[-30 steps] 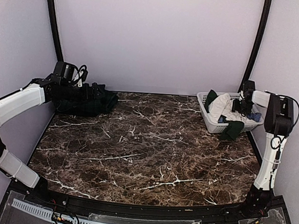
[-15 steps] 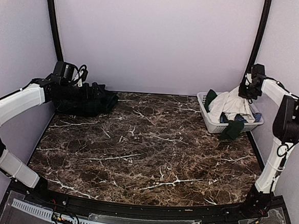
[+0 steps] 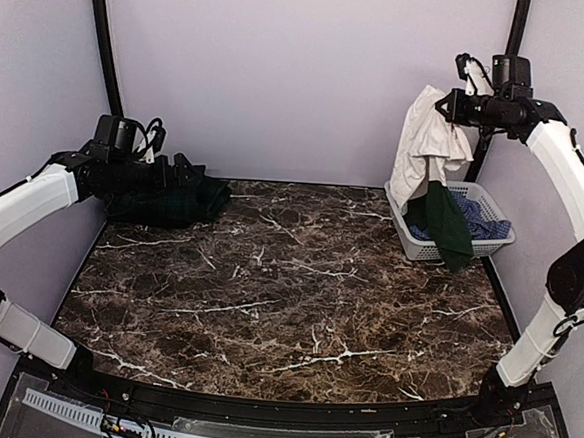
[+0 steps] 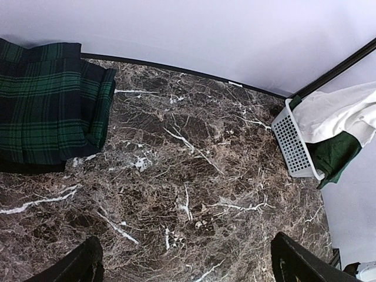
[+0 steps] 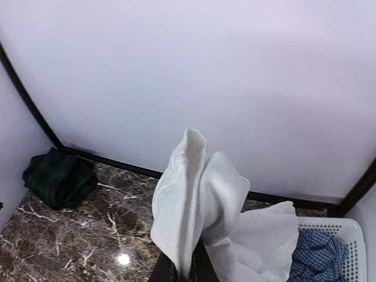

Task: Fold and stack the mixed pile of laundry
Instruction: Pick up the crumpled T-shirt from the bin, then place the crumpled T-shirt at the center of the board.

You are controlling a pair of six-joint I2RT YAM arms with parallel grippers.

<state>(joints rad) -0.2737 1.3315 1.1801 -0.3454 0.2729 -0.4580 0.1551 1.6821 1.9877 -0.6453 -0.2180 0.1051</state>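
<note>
Far right, high over the basket (image 3: 486,199): R gripper (image 3: 448,106), jaws together, clamped on a bunched top fold of the white/cream garment (image 3: 423,138). Below that pinch: pale cloth hanging in long folds in front of the back wall (image 3: 302,79), dark green part (image 3: 444,225) lowest, draped across the basket's left side and down past its near rim. Tip of the green on the table (image 3: 286,299) or just off it: can't tell. R wrist view: same fold up as a white peak above the dark fingers (image 5: 168,274), more cloth spilling right twd the basket.

Inside the basket, right half: blue-check shirt (image 3: 487,225), crumpled, left part hidden behind the hanging garment. White lattice wall of basket visible at near side and far-right corner.

Far left corner of table: plaid garment (image 3: 191,200), dark green w/ navy lines, folded to a thick flat block, far edge by the back wall. L gripper (image 3: 187,177) right by it in top view, over its far-left part; touching or not, can't tell. L wrist view: two dark fingers (image 4: 79,264) wide apart at bottom corners, only marble btwn them, plaid garment off to the far left, well apart from both tips. Basket and white/cream garment well apart from the plaid one, at opposite far corners.
</note>
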